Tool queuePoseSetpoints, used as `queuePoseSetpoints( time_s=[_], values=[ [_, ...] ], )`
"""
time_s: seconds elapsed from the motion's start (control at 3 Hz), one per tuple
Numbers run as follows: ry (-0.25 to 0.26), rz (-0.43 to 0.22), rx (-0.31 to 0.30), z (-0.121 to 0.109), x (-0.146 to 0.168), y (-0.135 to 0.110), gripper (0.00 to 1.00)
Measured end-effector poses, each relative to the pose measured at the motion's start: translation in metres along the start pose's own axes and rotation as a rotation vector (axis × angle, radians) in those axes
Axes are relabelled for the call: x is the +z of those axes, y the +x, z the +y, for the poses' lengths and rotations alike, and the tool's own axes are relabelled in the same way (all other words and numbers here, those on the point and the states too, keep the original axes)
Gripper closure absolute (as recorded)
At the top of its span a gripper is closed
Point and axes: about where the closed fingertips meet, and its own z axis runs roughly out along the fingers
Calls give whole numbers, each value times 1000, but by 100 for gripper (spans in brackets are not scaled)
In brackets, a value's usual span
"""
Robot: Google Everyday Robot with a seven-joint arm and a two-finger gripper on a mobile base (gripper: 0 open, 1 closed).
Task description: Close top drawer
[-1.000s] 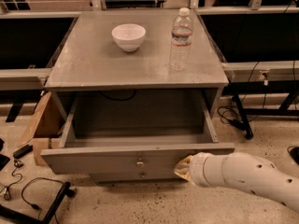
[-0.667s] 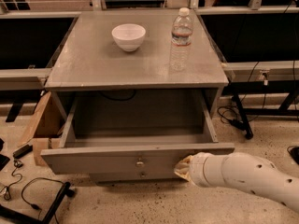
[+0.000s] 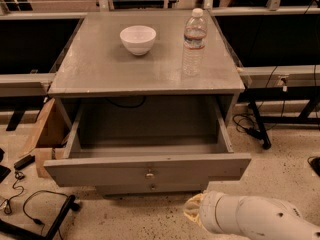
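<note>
The top drawer of the grey cabinet is pulled far out. Its deep grey box is empty, and its long flat front panel carries a small brass knob at the centre. A lower drawer front with a similar knob shows just beneath it. My gripper is at the end of the white arm, at the bottom right. It sits low, in front of and below the right part of the drawer's front panel, and does not touch it.
On the cabinet top stand a white bowl and a clear water bottle. A cardboard box stands left of the cabinet. Cables lie on the floor at left and right. Dark tables flank both sides.
My gripper was at the right part of the drawer's front panel. It has moved down and back toward the camera. The drawer stands as far open as before.
</note>
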Motion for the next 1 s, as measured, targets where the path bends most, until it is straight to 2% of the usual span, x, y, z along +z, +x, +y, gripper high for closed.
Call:
queuePoseSetpoints(
  time_s=[0.33,0.67,1.0],
  values=[
    [-32,-14,-33,8,15,9,100],
    [-33,-31,-57,-19,29,14,100],
    [-48,-43,-103,-61,46,13,100]
  ],
)
